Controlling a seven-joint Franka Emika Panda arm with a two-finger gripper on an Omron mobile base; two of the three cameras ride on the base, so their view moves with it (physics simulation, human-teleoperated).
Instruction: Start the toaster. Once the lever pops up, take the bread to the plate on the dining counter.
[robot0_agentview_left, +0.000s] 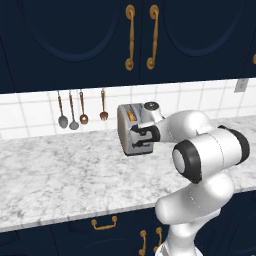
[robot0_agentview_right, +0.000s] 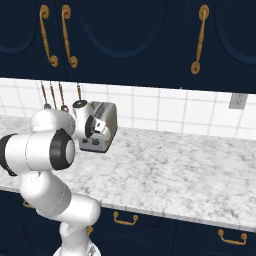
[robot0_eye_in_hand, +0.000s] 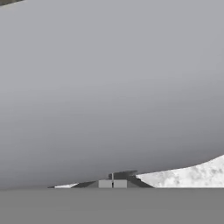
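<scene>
Gripper (robot0_eye_in_hand: 113, 183) fingers were pressed together, empty, right against the end face of the toaster (robot0_agentview_left: 125, 125). Toaster stood on the marble worktop (robot0_agentview_left: 60, 170) by the tiled wall, bread (robot0_agentview_left: 131, 116) edge showing in its slot, utensils (robot0_agentview_left: 80, 112) hanging nearby.

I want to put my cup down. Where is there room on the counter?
The marble counter is bare from the toaster rightward to the wall outlet, and in front along the edge. It is crowded at the toaster, where the shut end effector presses close.
</scene>
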